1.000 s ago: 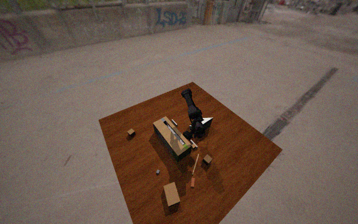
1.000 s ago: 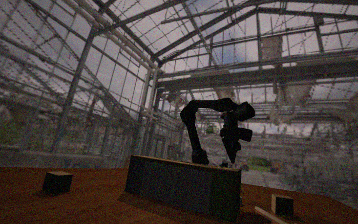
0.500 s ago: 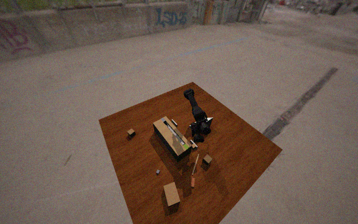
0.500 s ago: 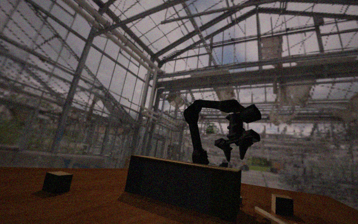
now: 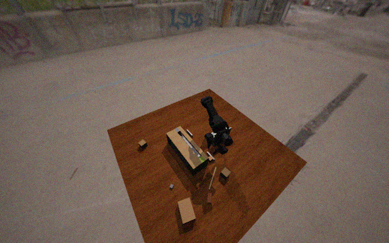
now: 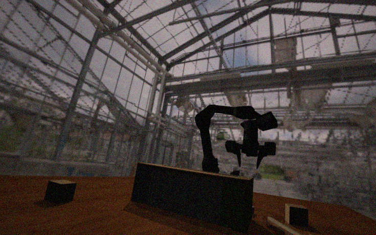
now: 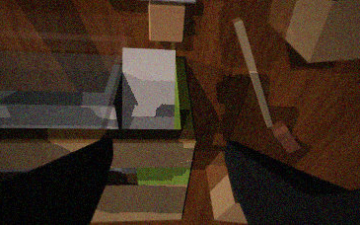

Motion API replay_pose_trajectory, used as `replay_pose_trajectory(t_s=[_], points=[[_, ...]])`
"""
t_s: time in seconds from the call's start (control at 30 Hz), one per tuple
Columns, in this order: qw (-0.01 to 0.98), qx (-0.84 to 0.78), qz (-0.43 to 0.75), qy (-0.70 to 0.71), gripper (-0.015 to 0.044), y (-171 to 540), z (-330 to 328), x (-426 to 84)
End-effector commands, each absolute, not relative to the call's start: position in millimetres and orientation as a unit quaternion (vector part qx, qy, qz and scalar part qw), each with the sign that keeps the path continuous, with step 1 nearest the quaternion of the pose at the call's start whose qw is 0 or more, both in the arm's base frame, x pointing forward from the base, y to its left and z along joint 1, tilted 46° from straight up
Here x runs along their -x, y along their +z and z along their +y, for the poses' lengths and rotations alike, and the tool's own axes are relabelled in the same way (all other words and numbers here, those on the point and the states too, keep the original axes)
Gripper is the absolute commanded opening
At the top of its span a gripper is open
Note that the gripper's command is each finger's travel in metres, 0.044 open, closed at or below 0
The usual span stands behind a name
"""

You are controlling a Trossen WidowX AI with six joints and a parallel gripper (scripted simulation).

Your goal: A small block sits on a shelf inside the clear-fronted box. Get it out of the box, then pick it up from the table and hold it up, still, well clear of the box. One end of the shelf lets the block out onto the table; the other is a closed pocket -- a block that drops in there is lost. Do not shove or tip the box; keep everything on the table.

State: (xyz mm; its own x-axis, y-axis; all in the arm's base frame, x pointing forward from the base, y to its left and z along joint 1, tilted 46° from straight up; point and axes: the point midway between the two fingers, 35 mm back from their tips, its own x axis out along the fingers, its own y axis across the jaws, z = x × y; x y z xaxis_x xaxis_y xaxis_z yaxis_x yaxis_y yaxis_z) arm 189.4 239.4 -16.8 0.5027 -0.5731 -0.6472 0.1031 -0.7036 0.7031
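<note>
Far left, wooden cube point(image 5: 142, 143) point(image 6: 60, 190) well apart from box; out of the way. Small grey cube point(image 5: 171, 186) alone on table point(image 5: 147, 169) point(image 6: 11, 214) point(image 7: 209, 109), purpose unclear. Then box point(image 5: 182, 145) point(image 6: 189, 192) point(image 7: 153, 150), upright, slot along top, green patch near one end, probably marking a side of the shelf. Small tan block point(image 5: 210, 158) point(image 7: 167, 22) outside, between box and white strip point(image 5: 210, 155) point(image 7: 173, 1); probably the target, already let out, strip perhaps there to stop it rolling off. Gripper point(image 5: 216, 148) point(image 6: 248, 168) point(image 7: 170, 148) above, pointing down, fingers apart, nothing between; likely lining up for pickup. Main snags: box edge and strip, both close; needs a straight descent, no nudging. Stick point(image 5: 212, 178) point(image 6: 281, 224) point(image 7: 253, 74) with reddish end, probably a poking tool, lying loose beside box end. Right, second cube point(image 5: 225, 172) point(image 6: 297, 214) point(image 7: 325, 25), near stick, off the grasp spot.
</note>
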Motion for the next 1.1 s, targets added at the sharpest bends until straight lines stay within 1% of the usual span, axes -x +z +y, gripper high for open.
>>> replay_pose_trajectory(t_s=[0.0, 0.2, 1.07], points=[[0.362, -0.789, -0.146, -0.475, 0.0285, -31, 229, -192], [0.362, -0.789, -0.147, -0.474, 0.0285, -82, 177, -197], [0.362, -0.789, -0.146, -0.474, 0.0285, -106, 152, -204]])
